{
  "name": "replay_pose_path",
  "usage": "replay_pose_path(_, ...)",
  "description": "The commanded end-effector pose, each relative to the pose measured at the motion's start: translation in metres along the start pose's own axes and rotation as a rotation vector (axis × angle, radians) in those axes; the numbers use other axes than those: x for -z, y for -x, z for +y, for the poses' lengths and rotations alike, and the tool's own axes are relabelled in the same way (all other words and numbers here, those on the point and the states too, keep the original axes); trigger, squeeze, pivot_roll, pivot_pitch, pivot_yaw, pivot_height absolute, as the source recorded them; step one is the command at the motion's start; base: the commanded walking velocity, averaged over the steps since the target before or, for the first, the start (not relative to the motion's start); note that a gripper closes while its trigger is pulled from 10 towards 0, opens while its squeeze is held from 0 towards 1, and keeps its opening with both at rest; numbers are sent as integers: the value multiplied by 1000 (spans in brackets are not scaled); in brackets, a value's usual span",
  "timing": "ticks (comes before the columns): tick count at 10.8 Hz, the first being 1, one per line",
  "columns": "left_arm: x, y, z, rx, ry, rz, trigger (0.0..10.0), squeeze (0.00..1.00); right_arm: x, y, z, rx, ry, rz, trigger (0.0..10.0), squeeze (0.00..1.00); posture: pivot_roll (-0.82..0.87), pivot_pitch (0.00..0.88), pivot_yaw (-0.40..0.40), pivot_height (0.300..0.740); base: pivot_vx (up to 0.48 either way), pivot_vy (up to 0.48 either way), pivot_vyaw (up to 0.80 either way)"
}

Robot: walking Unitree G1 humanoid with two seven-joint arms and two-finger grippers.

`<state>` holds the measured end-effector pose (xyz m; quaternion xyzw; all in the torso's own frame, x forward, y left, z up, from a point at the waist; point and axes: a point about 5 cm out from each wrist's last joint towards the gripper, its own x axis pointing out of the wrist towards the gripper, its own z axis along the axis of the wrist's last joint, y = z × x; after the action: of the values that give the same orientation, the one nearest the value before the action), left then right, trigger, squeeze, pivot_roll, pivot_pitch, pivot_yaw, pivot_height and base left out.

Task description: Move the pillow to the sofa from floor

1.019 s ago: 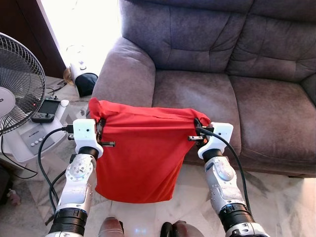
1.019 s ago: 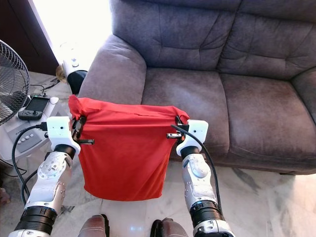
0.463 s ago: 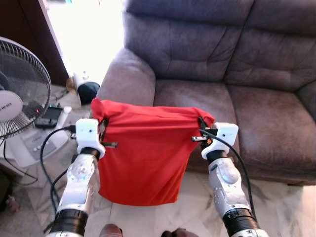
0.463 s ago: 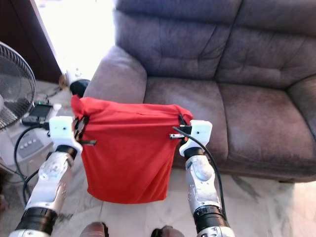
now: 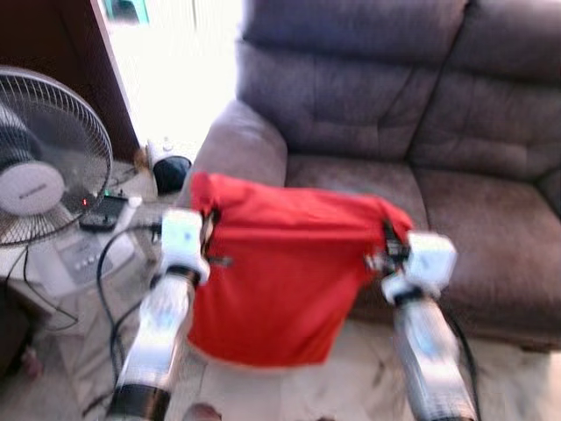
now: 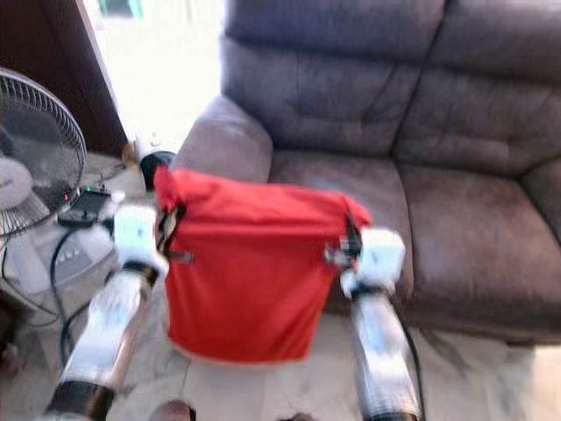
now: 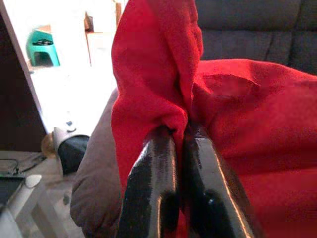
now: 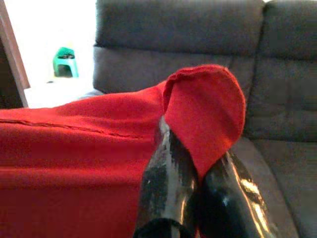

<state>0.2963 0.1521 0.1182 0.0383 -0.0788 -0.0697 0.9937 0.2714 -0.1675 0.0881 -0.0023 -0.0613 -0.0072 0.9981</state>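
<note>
Both jaws pinch the red pillow (image 5: 280, 281) at its top corners, left gripper (image 7: 178, 134) at ten o'clock, right gripper (image 8: 190, 153) at two; it hangs limp between them, soft and light, so corners suit, with the sofa (image 5: 368, 175) just beyond at twelve

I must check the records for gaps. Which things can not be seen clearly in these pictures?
- Head views: motion blur smears the fan, the small devices beside it and both wrists.
- Floor under the red pillow: hidden by the hanging pillow.
- Pillow's lower edge in the wrist views: cut off by the frame.
- Left gripper and right gripper: fingertips buried in red cloth.
- Sofa: right end cut off.
</note>
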Motion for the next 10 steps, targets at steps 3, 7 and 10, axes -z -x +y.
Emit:
replay_pose_path(3,-16,11,23,-70,-52,-72,10000,0,-24,13,-22,84,76,-72,10000,0,148,6,-75,740,0,0,0)
replay_pose_path(7,-24,10,35,-82,-88,-80,10000,0,-32,33,-26,169,77,-58,10000,0,108,0,-46,740,0,0,0)
replay_pose_path(10,-28,19,29,-83,-63,-98,10000,0,-30,36,-28,207,68,-46,10000,0,108,0,-41,740,0,0,0)
